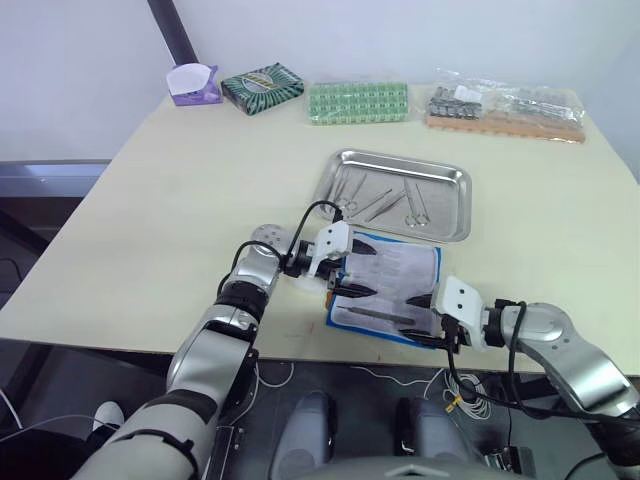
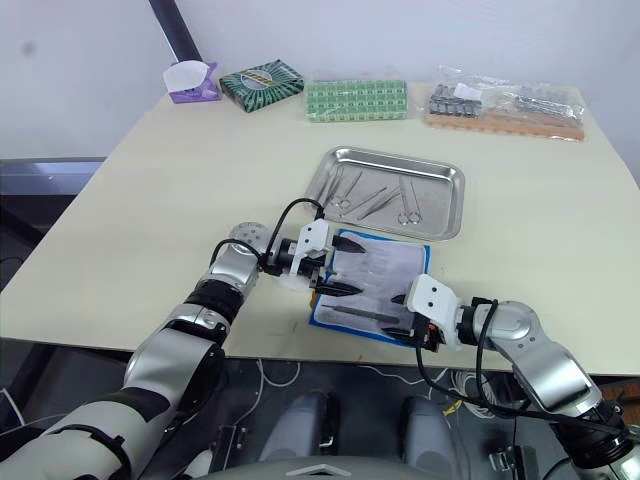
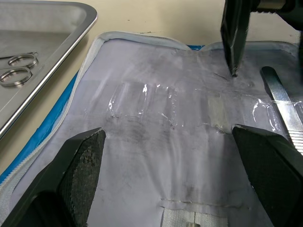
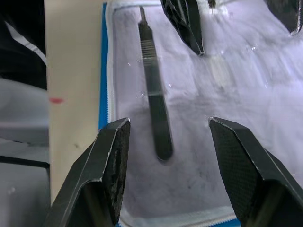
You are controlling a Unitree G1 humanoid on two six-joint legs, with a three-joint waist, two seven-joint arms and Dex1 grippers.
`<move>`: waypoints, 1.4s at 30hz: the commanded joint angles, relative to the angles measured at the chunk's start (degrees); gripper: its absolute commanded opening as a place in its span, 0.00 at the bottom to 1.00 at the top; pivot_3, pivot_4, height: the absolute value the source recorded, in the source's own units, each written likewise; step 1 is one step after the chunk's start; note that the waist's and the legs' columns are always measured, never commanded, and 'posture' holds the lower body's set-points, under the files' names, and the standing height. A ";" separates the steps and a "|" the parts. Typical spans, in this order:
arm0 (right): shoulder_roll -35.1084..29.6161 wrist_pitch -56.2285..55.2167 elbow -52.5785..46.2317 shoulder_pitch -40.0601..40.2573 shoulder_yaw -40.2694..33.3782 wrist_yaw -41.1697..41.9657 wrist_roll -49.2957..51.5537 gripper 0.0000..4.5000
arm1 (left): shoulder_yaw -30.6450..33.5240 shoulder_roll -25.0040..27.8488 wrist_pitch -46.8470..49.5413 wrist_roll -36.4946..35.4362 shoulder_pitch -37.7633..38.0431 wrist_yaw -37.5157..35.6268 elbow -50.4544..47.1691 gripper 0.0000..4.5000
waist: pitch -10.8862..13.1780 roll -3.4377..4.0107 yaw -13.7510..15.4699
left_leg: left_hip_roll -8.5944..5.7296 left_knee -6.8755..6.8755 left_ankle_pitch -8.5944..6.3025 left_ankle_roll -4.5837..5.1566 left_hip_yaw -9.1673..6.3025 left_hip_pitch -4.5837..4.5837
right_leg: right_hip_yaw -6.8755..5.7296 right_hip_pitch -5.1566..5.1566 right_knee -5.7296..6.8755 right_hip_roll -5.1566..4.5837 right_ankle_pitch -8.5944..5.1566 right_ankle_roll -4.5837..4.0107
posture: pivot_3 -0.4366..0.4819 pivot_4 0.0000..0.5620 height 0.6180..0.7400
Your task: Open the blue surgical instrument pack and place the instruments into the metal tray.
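Near the table's front edge the pack (image 1: 385,285) lies open, whitish lining up, blue border showing along its sides, just in front of the tray (image 1: 455,182). Several instruments (image 1: 385,200) already lie in the tray; one slender flat handle (image 4: 156,111) remains on the lining, close to the pack's near edge.

The step in hand looks like picking up this last handle. To do it well, the right gripper (image 4: 168,156), which faces it, should probably centre its spread fingers across the handle's ribbed part, come down until both tips touch the lining, and close without pinching the plastic; a flat tool on soft film may slide or skate away. The left gripper (image 3: 165,161) could press the lining to keep the pack from shifting.

Both arms reach in low over the pack, the left from the pack's left edge, the right from the front corner. The left gripper is wide open, the right only partly open, and both are empty, tips hovering near the lining.
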 commanded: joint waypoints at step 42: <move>-5.99 41.25 -20.40 -23.22 10.99 -0.60 -1.29 0.01 | -3.44 -1.01 -0.40 4.62 3.20 2.50 3.36 1.00 | -0.35 -0.07 0.07 | 0.07 -0.03 -0.01 -0.02 -0.11 0.28 | 0.04 0.08 0.04 -0.15 0.00 0.00 | 0.48 0.27 1.00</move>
